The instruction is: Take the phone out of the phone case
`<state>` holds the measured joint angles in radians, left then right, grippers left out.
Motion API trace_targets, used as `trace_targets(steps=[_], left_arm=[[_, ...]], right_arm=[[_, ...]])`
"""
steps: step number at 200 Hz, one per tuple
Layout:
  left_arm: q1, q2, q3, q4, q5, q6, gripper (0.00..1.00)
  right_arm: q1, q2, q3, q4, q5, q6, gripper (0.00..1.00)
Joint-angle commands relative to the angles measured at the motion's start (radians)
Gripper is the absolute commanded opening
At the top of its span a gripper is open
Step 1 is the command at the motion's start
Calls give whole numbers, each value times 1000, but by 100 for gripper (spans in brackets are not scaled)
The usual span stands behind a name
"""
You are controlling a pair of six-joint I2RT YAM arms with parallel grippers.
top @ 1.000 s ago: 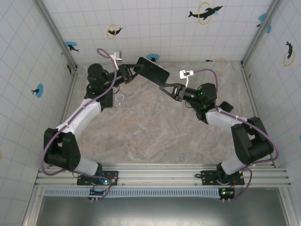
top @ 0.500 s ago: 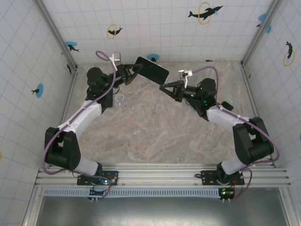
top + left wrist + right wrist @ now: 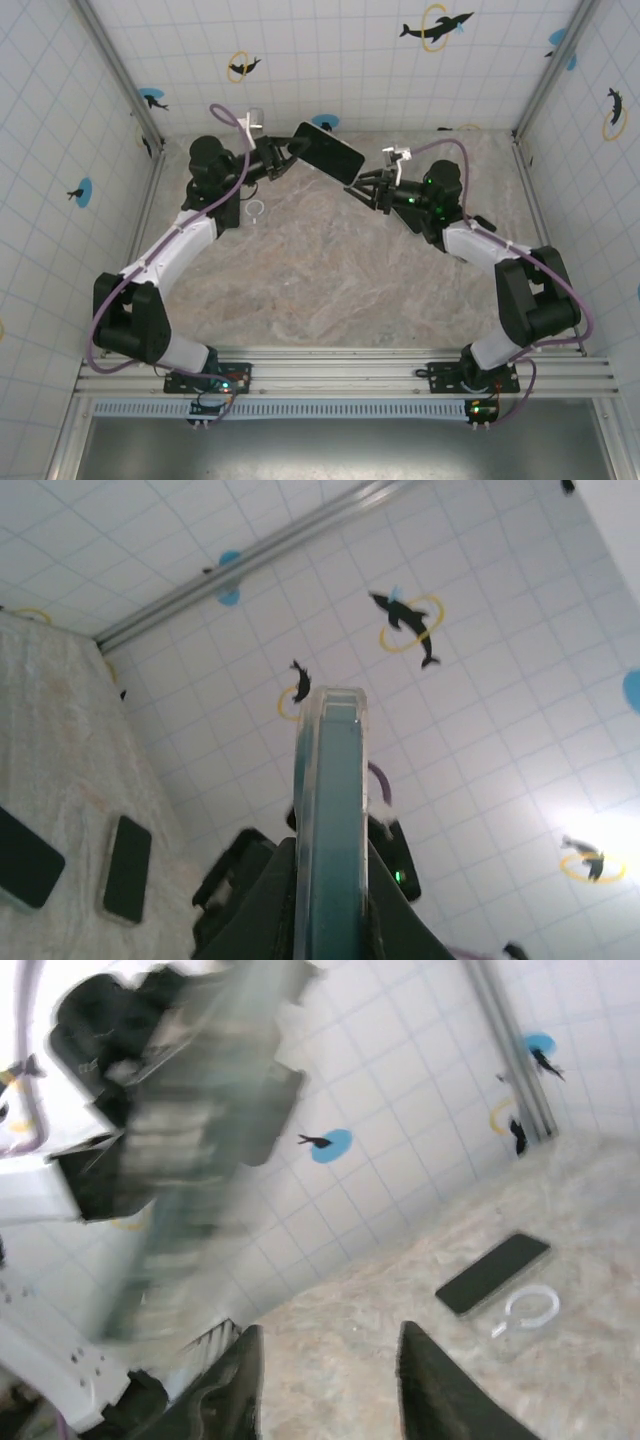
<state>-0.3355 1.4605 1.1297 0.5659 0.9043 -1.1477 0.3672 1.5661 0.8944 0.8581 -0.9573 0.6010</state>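
Observation:
A dark phone (image 3: 326,152) in a clear phone case (image 3: 308,780) hangs in the air over the back of the table. My left gripper (image 3: 287,150) is shut on its left end. In the left wrist view the cased phone (image 3: 335,800) stands edge-on between the fingers of the left gripper (image 3: 330,905). My right gripper (image 3: 362,188) is open just below the phone's right end, apart from it. In the right wrist view the right gripper (image 3: 325,1380) has nothing between its fingers, and the blurred cased phone (image 3: 190,1170) fills the upper left.
A white ring (image 3: 257,209) lies on the marble table (image 3: 320,270) under the left arm, beside a flat dark phone (image 3: 492,1273). Two more dark phones (image 3: 127,868) lie by the right arm. Tiled walls close in the back and sides.
My right gripper has opened and moved slightly down, near the phone's right end. The left gripper has carried the cased phone slightly to the right.

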Motion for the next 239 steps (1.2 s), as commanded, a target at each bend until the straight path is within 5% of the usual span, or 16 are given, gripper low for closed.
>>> trace_targets(steps=[1,52,84,121,169,239], left_arm=[[-14,-56,89,-146,90,255,0],[6,-81,85,-380,117,714,0],[4,-120,54,-471,134,974,0],[6,-132,50,-597,180,1130,0],[6,-177,-2,-666,182,1281,0],[6,-210,-31,-749,225,1373,0]], right_arm=[[-32,-29,1,-184,23,-140,49],[-92,-142,39,-631,-73,-576,56],[-78,-213,54,-891,-19,-926,64],[5,-215,86,-1059,115,-1226,65],[99,-182,122,-1067,216,-1363,59],[165,-113,182,-1069,204,-1400,44]])
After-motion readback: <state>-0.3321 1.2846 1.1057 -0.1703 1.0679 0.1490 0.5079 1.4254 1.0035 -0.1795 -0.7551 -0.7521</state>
